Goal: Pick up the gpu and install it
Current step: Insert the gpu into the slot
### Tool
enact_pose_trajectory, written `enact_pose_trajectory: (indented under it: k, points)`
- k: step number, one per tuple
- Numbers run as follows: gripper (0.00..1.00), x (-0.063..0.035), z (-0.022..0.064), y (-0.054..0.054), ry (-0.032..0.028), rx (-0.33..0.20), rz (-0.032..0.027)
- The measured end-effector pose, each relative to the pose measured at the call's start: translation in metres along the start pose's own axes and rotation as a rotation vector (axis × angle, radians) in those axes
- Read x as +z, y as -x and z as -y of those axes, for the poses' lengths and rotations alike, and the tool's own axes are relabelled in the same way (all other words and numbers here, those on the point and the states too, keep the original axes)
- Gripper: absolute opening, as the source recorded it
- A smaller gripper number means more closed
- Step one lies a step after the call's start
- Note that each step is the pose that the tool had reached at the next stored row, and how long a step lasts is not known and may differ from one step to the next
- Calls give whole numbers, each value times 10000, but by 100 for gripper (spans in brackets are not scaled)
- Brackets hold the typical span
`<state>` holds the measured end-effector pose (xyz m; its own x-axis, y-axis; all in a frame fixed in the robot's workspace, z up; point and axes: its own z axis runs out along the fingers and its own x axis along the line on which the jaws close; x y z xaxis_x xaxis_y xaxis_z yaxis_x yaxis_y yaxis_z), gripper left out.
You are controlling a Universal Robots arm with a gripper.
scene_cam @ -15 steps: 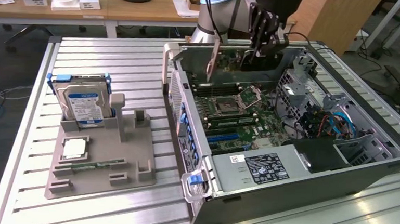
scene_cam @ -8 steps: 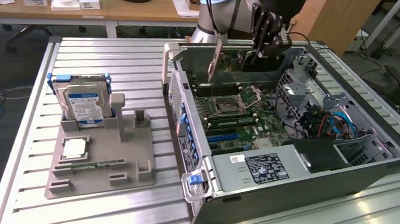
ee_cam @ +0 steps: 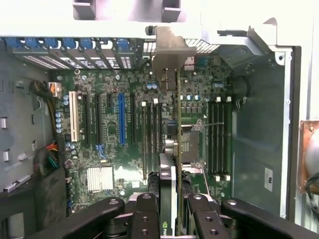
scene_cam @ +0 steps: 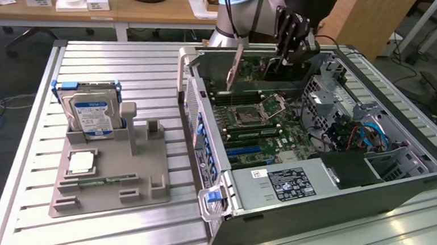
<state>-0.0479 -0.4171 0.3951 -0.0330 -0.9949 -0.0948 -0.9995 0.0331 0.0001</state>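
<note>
My gripper point(scene_cam: 289, 59) hangs over the open computer case point(scene_cam: 397, 184), shut on the gpu point(scene_cam: 239, 67). The card is held on edge above the motherboard point(scene_cam: 256, 122), its silvery bracket toward the case's rear wall. In the wrist view the gpu point(ee_cam: 177, 144) runs as a thin edge-on strip from between my black fingers point(ee_cam: 145, 215) up to its metal bracket point(ee_cam: 169, 55). It hangs over the CPU socket and RAM slot area, well off to one side of the blue expansion slot point(ee_cam: 121, 119) and clear of the board.
A grey fixture plate point(scene_cam: 150, 186) on the slatted table holds an upright hard drive point(scene_cam: 91, 117), a CPU point(scene_cam: 79, 160) and a RAM stick point(scene_cam: 108, 179). Drive cage and cables crowd the case's right side; the power supply lies along its near side. A cluttered desk stands behind.
</note>
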Motion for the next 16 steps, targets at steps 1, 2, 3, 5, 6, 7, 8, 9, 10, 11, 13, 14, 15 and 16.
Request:
enact_pose_trajectory:
  k: [1, 2, 3, 5, 6, 7, 8, 9, 10, 11, 13, 14, 15, 16]
  points:
    - [27, 17, 4, -6, 1, 0, 1]
    - [27, 34, 7, -14, 2, 0, 1]
    - [27, 52, 10, -23, 2, 0, 1]
    - [27, 82, 17, -49, 2, 0, 1]
    - [27, 93, 19, -69, 3, 1, 0]
    - [27, 101, 21, -93, 3, 2, 0]
    - [27, 110, 23, -119, 3, 1, 0]
    - [27, 120, 26, -146, 3, 0, 0]
    - [27, 132, 28, -172, 3, 0, 1]
    - [27, 144, 29, -198, 3, 1, 1]
    - [27, 167, 34, -242, 3, 0, 1]
    - [27, 179, 35, -256, 3, 0, 2]
    - [27, 193, 37, -264, 2, 0, 5]
    - [27, 206, 38, -268, 3, 0, 2]
